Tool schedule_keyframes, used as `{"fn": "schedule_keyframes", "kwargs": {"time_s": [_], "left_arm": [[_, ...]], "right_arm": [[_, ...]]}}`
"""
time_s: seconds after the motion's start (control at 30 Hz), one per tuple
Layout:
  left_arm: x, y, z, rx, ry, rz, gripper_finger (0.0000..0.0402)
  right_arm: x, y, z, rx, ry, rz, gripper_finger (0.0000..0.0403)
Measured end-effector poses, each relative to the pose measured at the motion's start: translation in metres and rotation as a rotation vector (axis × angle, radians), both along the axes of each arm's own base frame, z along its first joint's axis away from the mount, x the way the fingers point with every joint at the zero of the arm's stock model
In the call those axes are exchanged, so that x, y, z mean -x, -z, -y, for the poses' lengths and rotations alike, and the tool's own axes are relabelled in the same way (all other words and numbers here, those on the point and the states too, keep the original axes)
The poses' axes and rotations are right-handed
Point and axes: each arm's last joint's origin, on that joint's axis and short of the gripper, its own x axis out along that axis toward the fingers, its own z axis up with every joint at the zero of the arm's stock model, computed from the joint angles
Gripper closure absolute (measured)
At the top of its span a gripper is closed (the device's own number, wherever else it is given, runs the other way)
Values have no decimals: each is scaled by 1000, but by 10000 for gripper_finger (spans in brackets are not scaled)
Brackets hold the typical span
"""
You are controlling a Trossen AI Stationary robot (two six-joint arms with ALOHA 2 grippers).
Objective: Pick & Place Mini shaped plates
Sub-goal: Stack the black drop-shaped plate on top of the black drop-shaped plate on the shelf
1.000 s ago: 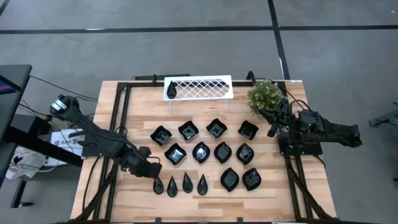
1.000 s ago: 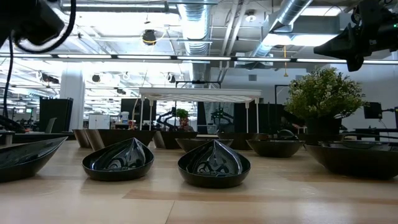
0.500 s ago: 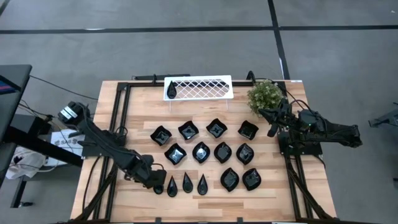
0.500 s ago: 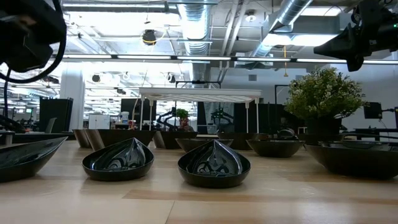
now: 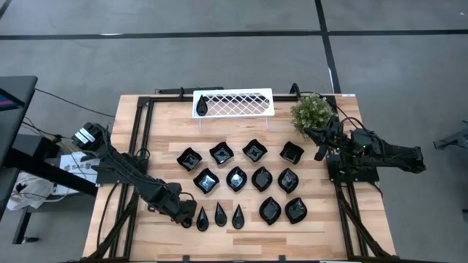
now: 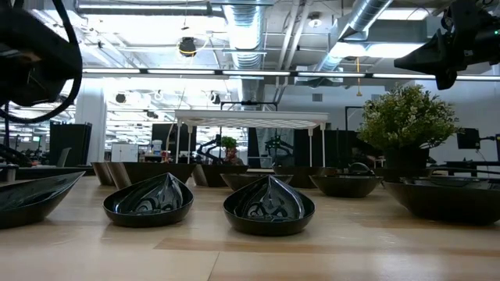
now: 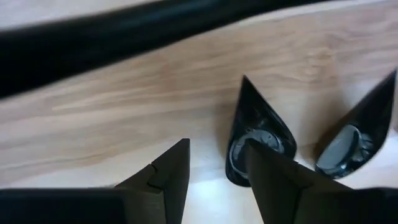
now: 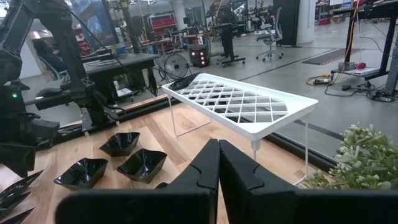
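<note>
Your left gripper (image 5: 184,215) sits low at lower left of the high view, fingers apart. Your right gripper (image 5: 319,144) waits mid-right, fingers closed.

The table (image 5: 241,146) is pale wood with visible grain, smooth and faintly sheened. The mini shaped plates (image 5: 236,179) are glossy black, catching highlights like glazed ceramic or hard plastic. The wire rack (image 5: 234,103) is white, coated lattice with a matt look. The left pincer (image 7: 214,177) has matt black plastic-looking fingers. The plant (image 5: 311,112) is bushy, rough green foliage.
</note>
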Motion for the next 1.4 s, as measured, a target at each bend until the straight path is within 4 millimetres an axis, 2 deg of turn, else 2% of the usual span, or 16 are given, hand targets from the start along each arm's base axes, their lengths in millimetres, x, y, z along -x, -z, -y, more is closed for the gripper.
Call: {"fn": "schedule_keyframes", "kwargs": {"time_s": [0.23,0.63,1.03,1.4], "left_arm": [[5,9,-4,8,1,10,248],[2,9,-2,32,-8,38,249],[1,9,-3,15,-12,56,296],[4,14,-6,8,-13,57,302]], "right_arm": [[0,0,0,0,0,-1,401],[0,0,0,0,-1,0,401],[0,0,0,0,0,-1,401],[0,0,0,0,0,0,401]]}}
